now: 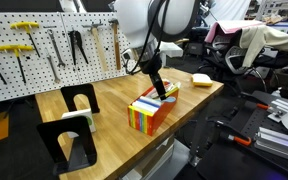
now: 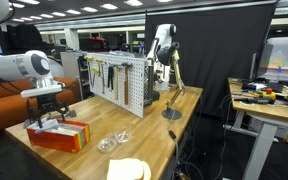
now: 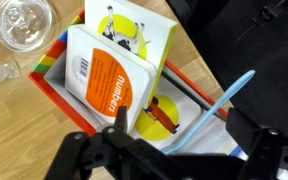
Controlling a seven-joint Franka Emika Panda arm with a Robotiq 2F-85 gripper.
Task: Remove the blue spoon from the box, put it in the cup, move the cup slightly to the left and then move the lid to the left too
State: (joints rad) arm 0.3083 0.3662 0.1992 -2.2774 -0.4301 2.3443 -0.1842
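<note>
The box (image 3: 54, 75) has rainbow-striped sides and an orange-red rim, and it stands on the wooden table in both exterior views (image 1: 149, 112) (image 2: 56, 135). Card books fill it. The light blue spoon (image 3: 219, 110) leans slantwise in the box, its handle pointing out past the rim. My gripper (image 3: 184, 140) is open just above the box, with one finger on each side of the spoon's lower part; it also shows in both exterior views (image 1: 165, 92) (image 2: 52, 118). A clear glass cup (image 3: 26, 22) (image 2: 107, 143) stands beside the box, with a second clear piece (image 2: 106, 144) next to it.
A yellow sponge-like pad (image 1: 201, 79) (image 2: 129, 170) lies near the table's end. Black stands (image 1: 79, 100) are on the table near a pegboard with tools (image 1: 44, 45). A black lamp base (image 2: 171, 112) is at the far end.
</note>
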